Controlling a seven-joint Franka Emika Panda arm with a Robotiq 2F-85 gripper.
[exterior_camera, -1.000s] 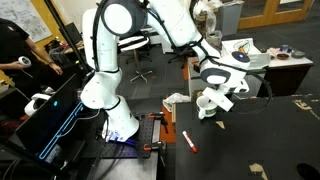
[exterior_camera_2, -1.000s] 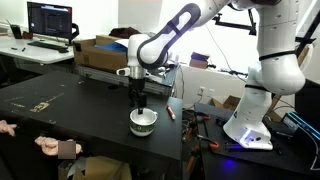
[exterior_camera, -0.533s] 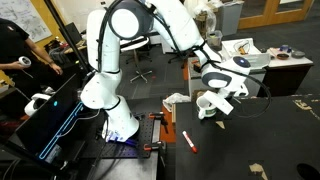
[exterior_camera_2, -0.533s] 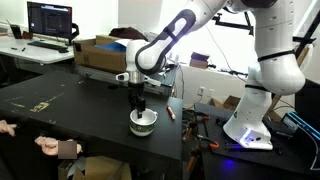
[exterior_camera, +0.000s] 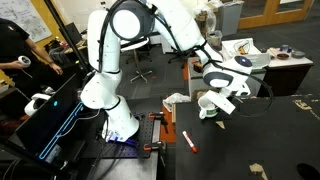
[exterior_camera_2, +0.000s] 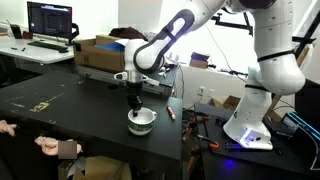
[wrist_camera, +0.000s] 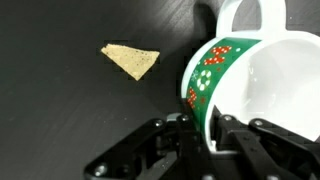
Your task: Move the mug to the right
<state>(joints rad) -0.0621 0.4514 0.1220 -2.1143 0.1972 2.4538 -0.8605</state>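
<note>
Between the claw's [wrist_camera: 207, 128] closed-in fingers: rim of the one mug [wrist_camera: 255, 90], one finger inside, one outside. Mug interior empty. Bare black desk [wrist_camera: 60, 120] lies open beside the claw. One tan scrap [wrist_camera: 131, 60] near the claw. One marker pen [exterior_camera: 188, 141] well apart from the claw, toward the desk edge.

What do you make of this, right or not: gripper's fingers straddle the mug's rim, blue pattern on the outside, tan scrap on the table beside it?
One thing is off: the pattern on the mug is green, not blue, as the wrist view shows. The rest holds: the gripper straddles the rim, and the tan scrap lies on the table beside it.
</note>
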